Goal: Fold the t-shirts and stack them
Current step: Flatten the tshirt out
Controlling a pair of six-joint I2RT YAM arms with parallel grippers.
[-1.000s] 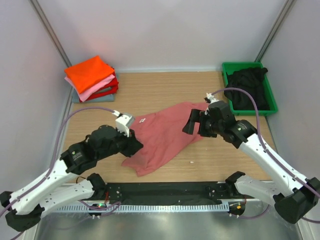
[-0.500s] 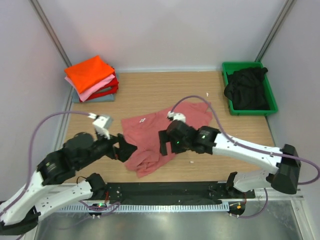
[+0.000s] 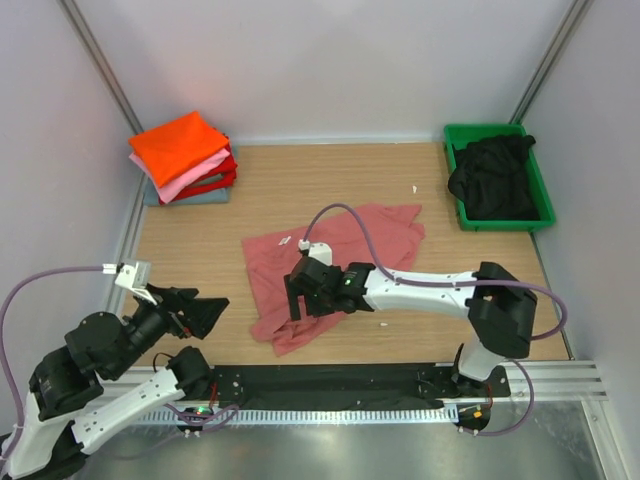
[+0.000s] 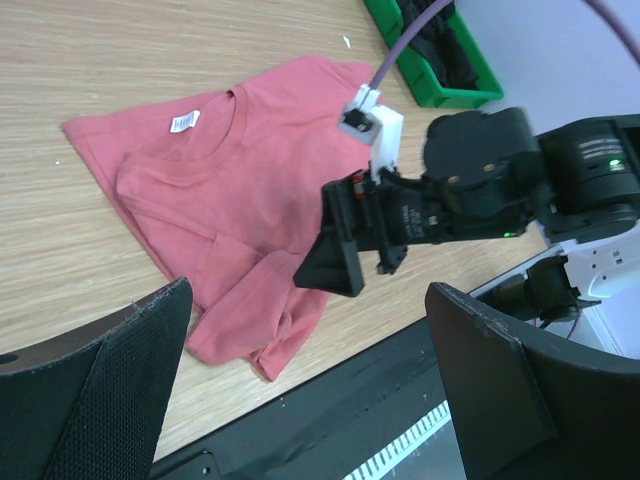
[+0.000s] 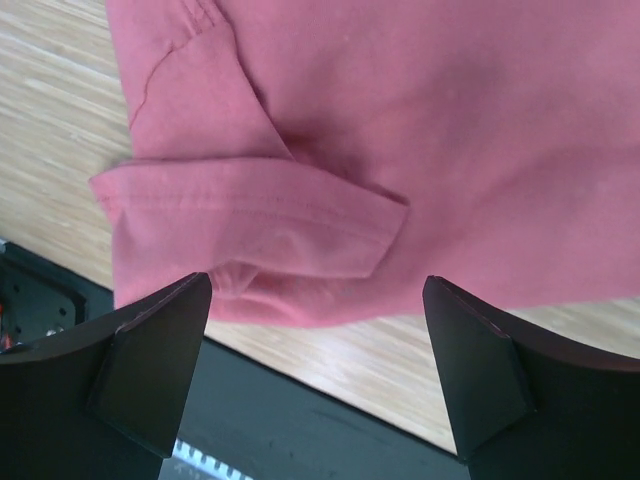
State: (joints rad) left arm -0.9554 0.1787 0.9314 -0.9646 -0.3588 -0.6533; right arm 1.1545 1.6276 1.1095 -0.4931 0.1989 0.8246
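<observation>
Right hand [image 3: 294, 304] wide open, empty, above salmon t-shirt [image 3: 345, 245] bunched near corner, likely to flatten it; left hand [image 3: 197, 312] wide open, empty.

Bright, even light from above; soft faint shadows; wrist views slightly blurred at their near bottom corners

Left end effector [image 3: 203, 312] wide open, level, at near left; right end effector [image 3: 298, 303] open, angled downward, centre.

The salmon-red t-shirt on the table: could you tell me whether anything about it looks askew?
Yes. The salmon-red t-shirt lies crooked and rumpled, its near sleeve bunched and folded over itself.
</observation>
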